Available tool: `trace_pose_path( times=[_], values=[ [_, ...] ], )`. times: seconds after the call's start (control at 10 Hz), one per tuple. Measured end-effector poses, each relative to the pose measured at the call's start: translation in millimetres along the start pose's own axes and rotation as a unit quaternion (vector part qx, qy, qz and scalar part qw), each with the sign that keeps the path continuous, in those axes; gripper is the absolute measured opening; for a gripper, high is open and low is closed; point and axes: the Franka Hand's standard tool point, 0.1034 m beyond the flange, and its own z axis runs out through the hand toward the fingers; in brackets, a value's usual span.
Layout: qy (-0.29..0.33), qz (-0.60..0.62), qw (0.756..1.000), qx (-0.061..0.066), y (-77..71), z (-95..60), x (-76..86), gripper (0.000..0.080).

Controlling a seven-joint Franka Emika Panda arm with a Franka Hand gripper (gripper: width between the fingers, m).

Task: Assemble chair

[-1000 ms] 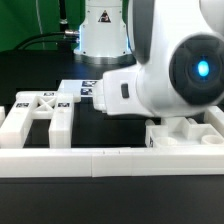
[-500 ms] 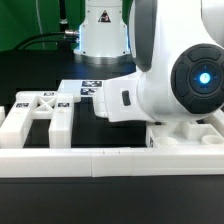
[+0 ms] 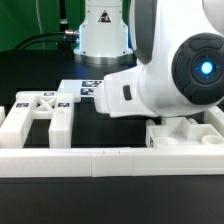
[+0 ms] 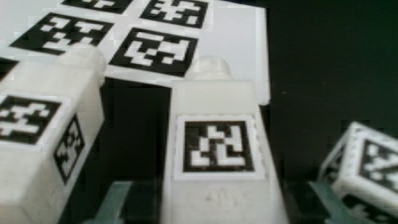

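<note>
STEP: grasping a square leg (image 4: 222, 140) | HAND: hand (image 4: 210, 205) is straddling that leg; whether it is clamping, cannot tell | PLACE: leg is lying near the marker board (image 4: 151, 35), other chair parts (image 3: 40, 110) at 9 o'clock in exterior view | NEXT: likely needing firm closure, then level lift

Exterior view: low at the bench (image 3: 30, 75) edge, facing the arm's base (image 3: 103, 30). Wrist view: close over a chair leg (image 4: 222, 130). Both show the marker board (image 3: 80, 88) (image 4: 169, 45).
</note>
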Motion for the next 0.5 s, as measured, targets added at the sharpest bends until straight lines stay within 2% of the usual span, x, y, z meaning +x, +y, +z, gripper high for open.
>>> trace_pose_path(
  times=[0.3, 0.5],
  values=[
    [0.02, -0.035, 0.999, -0.002, -10.2, -33.7, -30.9, 0.0285],
    [0.019, -0.035, 0.999, -0.002, -9.3, -27.5, -25.3, 0.0285]
  ],
)
